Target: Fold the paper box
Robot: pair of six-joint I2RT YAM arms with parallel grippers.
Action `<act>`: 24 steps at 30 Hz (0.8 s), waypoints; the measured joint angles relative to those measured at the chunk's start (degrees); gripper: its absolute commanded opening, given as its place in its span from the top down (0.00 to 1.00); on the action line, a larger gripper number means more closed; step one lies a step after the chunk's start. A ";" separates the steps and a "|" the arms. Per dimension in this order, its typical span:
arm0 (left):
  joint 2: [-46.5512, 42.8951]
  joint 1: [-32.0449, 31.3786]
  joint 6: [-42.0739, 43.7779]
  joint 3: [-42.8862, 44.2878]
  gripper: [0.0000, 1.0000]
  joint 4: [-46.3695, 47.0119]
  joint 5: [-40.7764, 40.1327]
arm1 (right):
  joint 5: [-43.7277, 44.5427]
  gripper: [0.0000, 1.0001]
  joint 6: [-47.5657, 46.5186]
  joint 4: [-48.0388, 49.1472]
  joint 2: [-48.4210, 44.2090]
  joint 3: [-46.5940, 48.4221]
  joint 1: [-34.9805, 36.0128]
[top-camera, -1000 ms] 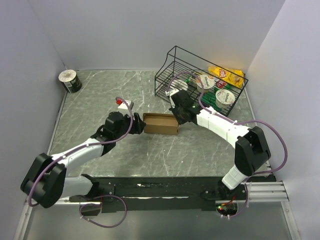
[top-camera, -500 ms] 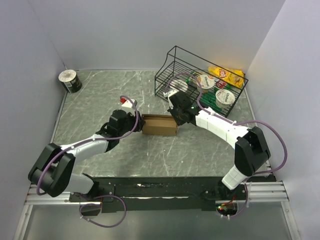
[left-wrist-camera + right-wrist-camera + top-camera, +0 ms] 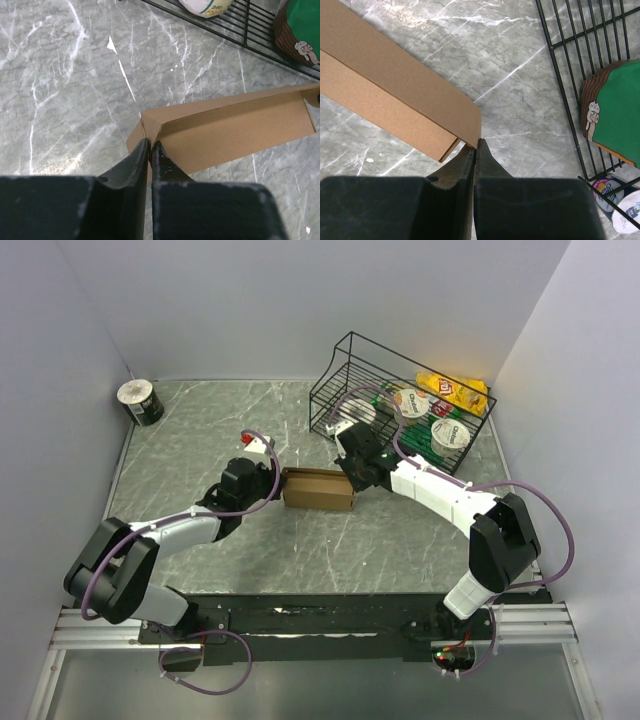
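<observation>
Both pincers are narrow at the box (image 3: 318, 489) on the bench (image 3: 190, 440): left pincer (image 3: 150, 143) nips its end wall, right pincer (image 3: 476, 145) sits closed against the opposite corner. Pull unevenly and you could tear a flap or lose that shallow hold.

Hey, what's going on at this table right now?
Two robot arms are working on a small brown cardboard box lying on the grey marbled table. The left gripper is shut at the box's left end, apparently pinching its end wall. The right gripper is shut too, tips at the lid corner on the right end; whether it grips is unclear. The cardboard already has its box shape.
</observation>
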 measured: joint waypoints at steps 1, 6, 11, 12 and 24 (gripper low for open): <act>0.02 0.02 0.02 0.00 0.98 0.17 -0.22 | -0.02 1.00 0.02 -0.15 0.02 0.11 0.00; 0.59 0.02 0.87 0.00 0.99 1.29 -0.83 | 0.13 1.00 0.87 -1.57 0.66 2.05 0.09; 1.53 -0.92 1.31 0.00 0.99 2.69 -2.58 | 0.81 1.00 3.54 -4.42 1.38 4.92 0.15; 1.57 -1.46 1.60 0.00 0.99 2.82 -3.58 | 1.07 1.00 4.13 -4.92 1.75 5.66 0.15; 2.84 -9.44 6.03 0.61 0.99 3.19 -18.99 | 2.69 1.00 9.49 -7.45 5.75 7.98 -0.81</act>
